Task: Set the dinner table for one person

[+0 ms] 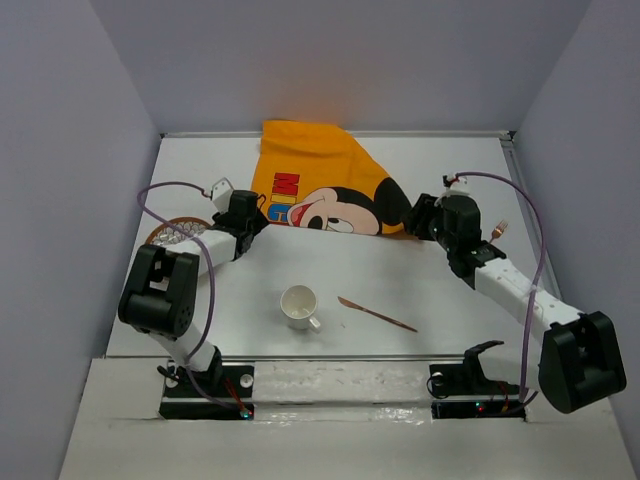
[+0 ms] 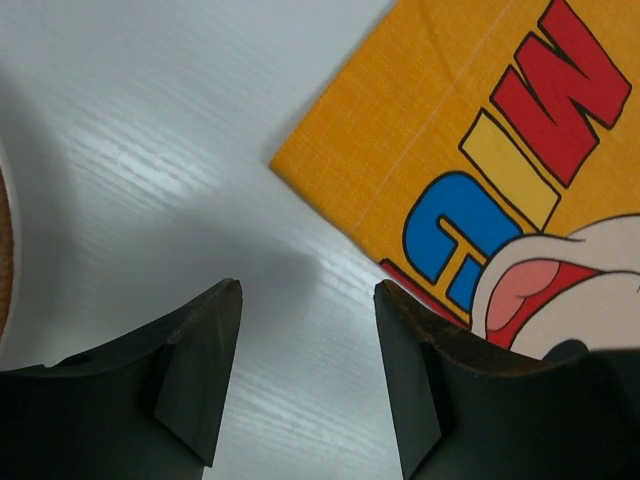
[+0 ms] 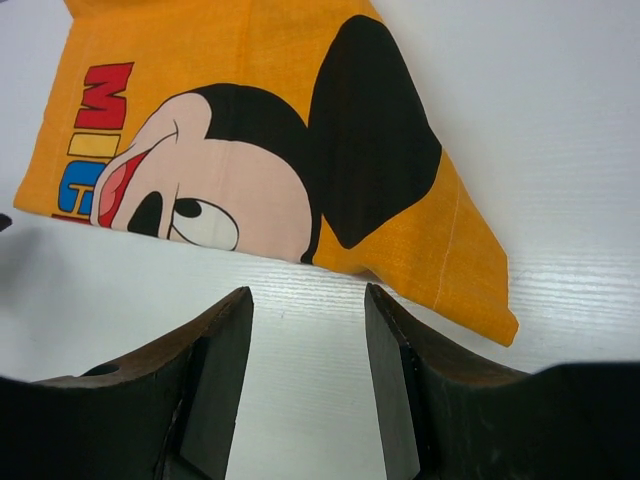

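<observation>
White dinner table (image 1: 380,275) carries the orange cloth (image 1: 320,190) at its far middle. Left gripper (image 2: 308,290) and right gripper (image 3: 308,295) stand at the cloth's near corners, jaws apart and empty. Mug (image 1: 300,307), knife (image 1: 377,314) and what may be a plate (image 1: 172,232) lie scattered. Setting judged barely begun.

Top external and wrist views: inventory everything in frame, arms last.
cloth: 1, orange with Mickey Mouse print, far centre
mug: 1, white, near centre, upright
knife: 1, copper-toned, right of mug, not touching it
plate: 1, brown patterned rim, far left, partly behind left arm
fork: 1, gold-toned, far right, beside right arm
dinner table: 1, white, under all items
left gripper: 1, black, open, at cloth's near-left corner
right gripper: 1, black, open, at cloth's near-right corner
</observation>
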You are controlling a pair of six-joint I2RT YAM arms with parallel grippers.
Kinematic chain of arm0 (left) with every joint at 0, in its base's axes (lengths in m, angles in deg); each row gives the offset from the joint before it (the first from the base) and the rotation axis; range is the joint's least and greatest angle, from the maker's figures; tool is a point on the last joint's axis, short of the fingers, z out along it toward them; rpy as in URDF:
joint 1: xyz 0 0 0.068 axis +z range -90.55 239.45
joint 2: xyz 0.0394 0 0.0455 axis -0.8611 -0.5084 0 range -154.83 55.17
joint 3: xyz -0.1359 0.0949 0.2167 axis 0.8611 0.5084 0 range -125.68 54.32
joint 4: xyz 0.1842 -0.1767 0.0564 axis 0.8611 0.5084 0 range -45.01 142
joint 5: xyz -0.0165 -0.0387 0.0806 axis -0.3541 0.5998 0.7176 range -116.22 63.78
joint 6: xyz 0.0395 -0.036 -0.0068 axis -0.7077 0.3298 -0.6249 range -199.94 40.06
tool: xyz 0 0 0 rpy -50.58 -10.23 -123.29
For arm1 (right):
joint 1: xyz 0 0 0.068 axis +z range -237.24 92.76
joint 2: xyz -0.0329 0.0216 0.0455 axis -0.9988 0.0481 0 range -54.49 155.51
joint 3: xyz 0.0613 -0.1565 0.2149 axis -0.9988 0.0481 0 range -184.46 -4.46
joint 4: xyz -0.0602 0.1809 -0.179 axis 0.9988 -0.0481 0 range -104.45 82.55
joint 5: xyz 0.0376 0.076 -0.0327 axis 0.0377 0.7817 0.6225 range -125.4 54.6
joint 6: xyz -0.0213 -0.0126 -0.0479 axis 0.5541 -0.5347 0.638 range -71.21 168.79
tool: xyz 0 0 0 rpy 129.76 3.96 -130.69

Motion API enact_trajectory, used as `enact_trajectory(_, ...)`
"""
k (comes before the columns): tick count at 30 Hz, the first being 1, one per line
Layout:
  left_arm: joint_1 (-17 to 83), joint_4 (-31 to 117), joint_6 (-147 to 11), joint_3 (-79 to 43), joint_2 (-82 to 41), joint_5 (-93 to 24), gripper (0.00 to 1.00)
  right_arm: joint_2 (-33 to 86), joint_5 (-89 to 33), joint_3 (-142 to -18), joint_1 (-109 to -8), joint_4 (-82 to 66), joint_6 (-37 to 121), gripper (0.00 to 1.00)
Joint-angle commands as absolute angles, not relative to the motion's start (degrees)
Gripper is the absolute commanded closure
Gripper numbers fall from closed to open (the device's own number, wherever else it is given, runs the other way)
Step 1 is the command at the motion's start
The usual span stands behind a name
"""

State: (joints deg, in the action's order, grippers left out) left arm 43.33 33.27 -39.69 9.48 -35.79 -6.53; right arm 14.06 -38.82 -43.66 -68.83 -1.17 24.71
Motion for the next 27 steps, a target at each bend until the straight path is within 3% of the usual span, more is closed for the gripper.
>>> enact_trajectory(1,44.7,27.9,-36.3,5.1,-41.0,-2.1,0.34,11.4,-39.3,-42.2,-69.0,-2.4,24.2,0.46)
enact_trajectory(6,45.5,26.9,-35.6,3.3,-45.3,-1.9,0.36,9.1,-39.2,-41.4,-69.0,-2.6,24.0,0.46)
enact_trajectory(10,45.8,26.2,-35.6,2.0,-47.1,-0.7,0.55,8.7,-39.1,-41.2,-69.0,-2.6,23.1,0.47)
enact_trajectory(13,45.9,26.2,-35.8,0.8,-47.9,-0.5,0.60,8.8,-41.8,-40.5,-69.0,-2.6,21.3,0.48)
enact_trajectory(17,46.0,26.2,-35.9,-0.1,-49.2,0.1,0.73,8.4,-46.1,-39.3,-69.0,-3.4,19.3,0.48)
enact_trajectory(22,46.3,25.3,-35.7,-0.5,-49.7,0.8,0.76,7.7,-46.1,-38.5,-70.2,-4.1,17.4,0.44)
enact_trajectory(27,46.6,24.0,-36.9,-0.9,-50.6,0.5,0.90,7.6,-46.2,-38.3,-70.2,-4.2,17.1,0.44)
